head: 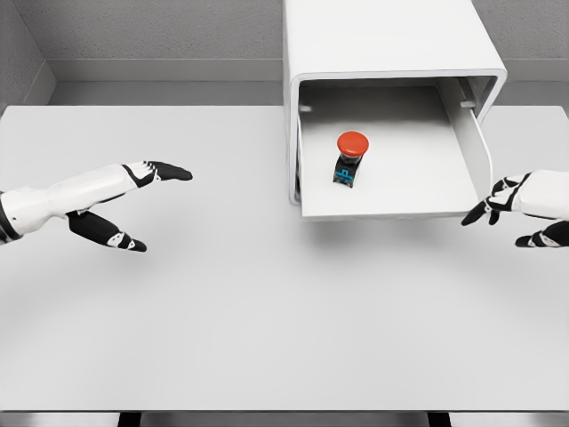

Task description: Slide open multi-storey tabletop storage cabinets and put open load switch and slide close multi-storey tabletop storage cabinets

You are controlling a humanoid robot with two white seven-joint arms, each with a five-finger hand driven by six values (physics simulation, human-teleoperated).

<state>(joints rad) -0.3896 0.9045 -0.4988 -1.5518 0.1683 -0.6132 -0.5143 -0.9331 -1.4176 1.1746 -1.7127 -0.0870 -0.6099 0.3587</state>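
Head view | white table (267,311) | grey wall (160,31) behind

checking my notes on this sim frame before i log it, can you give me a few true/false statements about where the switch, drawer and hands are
1. The drawer of the cabinet is pulled out. True.
2. The red-capped switch lies on the table in front of the cabinet. False: it stands inside the open drawer.
3. The left hand holds the switch. False: its fingers are spread and hold nothing, well left of the cabinet.
4. The right hand is near the drawer's front right corner, holding nothing. True.
5. The drawer holds several items. False: only the switch is visible in it.
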